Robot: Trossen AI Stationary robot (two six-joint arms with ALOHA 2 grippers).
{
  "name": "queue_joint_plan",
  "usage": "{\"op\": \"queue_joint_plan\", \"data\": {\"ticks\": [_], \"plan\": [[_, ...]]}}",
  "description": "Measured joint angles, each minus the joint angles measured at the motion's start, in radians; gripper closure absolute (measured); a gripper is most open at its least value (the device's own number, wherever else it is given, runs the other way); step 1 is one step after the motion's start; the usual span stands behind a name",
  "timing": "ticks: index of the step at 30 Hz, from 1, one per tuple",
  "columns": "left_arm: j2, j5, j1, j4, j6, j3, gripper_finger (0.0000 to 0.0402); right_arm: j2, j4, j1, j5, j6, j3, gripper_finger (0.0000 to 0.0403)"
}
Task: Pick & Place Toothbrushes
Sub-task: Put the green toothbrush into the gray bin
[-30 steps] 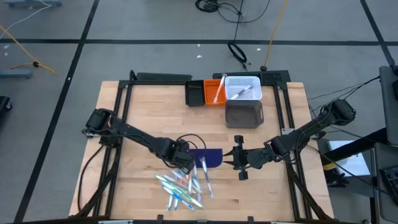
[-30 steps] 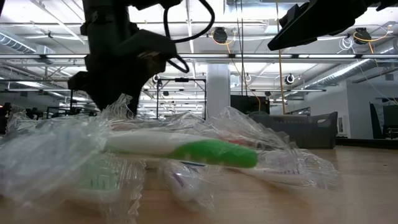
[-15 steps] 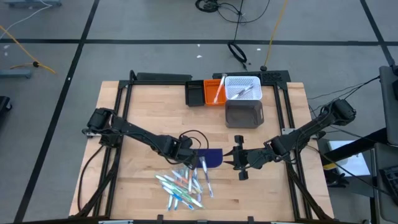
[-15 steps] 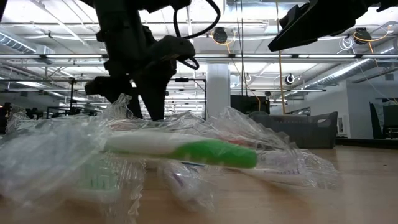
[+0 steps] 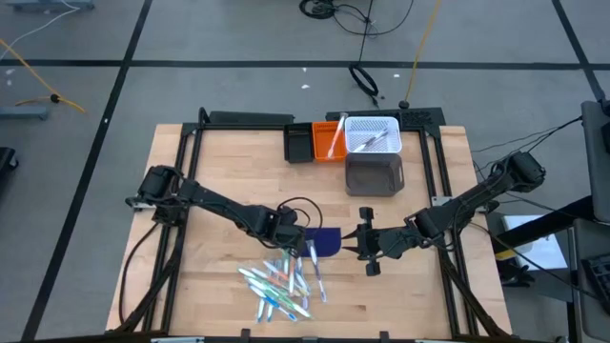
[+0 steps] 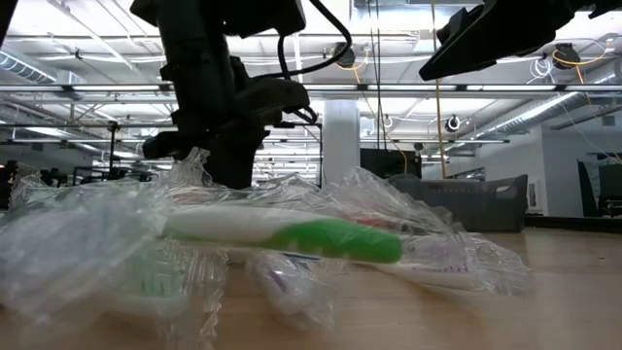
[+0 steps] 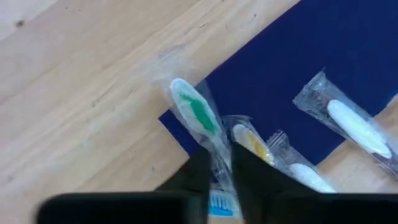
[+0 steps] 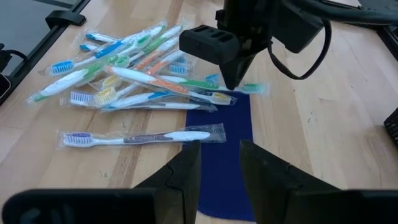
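Several toothbrushes (image 5: 281, 284) in clear wrappers lie in a loose pile near the table's front edge. The far ends of a few lie on a dark blue mat (image 5: 324, 240). My left gripper (image 7: 222, 177) points down at the pile's far edge and is closing on a green-and-white toothbrush (image 7: 198, 112). From the right wrist view the same left gripper (image 8: 233, 81) stands over the mat's far end. My right gripper (image 8: 219, 168) hangs open over the mat's right side, with nothing between its fingers. My left gripper has the wrapped green-and-white toothbrush between its two fingers, a little back from the end (image 7: 216, 152) that lies on the mat. The fingers come from above, pointing down, and lie across the brush. The brush still lies on the mat and the pile.
At the table's far side stand an orange bin (image 5: 319, 141), a white mesh basket (image 5: 372, 134) with a few things in it, and a grey bin (image 5: 374, 175). One wrapped toothbrush (image 8: 140, 137) lies apart from the pile, beside the mat. Bare wood shows at the table's left.
My left gripper has shifted a little toward the table's right, to the pile's edge by the mat. Its fingers were part open and are now closing on the green-and-white toothbrush. The pile has stayed in place.
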Motion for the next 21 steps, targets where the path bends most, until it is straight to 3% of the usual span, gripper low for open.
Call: {"op": "queue_joint_plan", "data": {"ticks": [2,11,16,21], "plan": [[0.0,0.0,0.0,-0.002,0.014,0.0,0.0391,0.0,0.0,0.0,0.0,0.0,0.0,0.03],[-0.079,-0.046,-0.007,-0.007,0.097,0.002,0.04,0.0,0.016,-0.004,0.001,0.0,0.0,0.03],[-0.202,-0.224,-0.033,0.014,0.207,0.003,0.0401,0.012,0.083,-0.031,-0.002,0.0,0.0,0.03],[-0.276,-0.367,-0.071,0.171,0.431,0.003,0.0401,0.049,0.193,-0.092,-0.004,-0.015,0.0,0.03]]}}
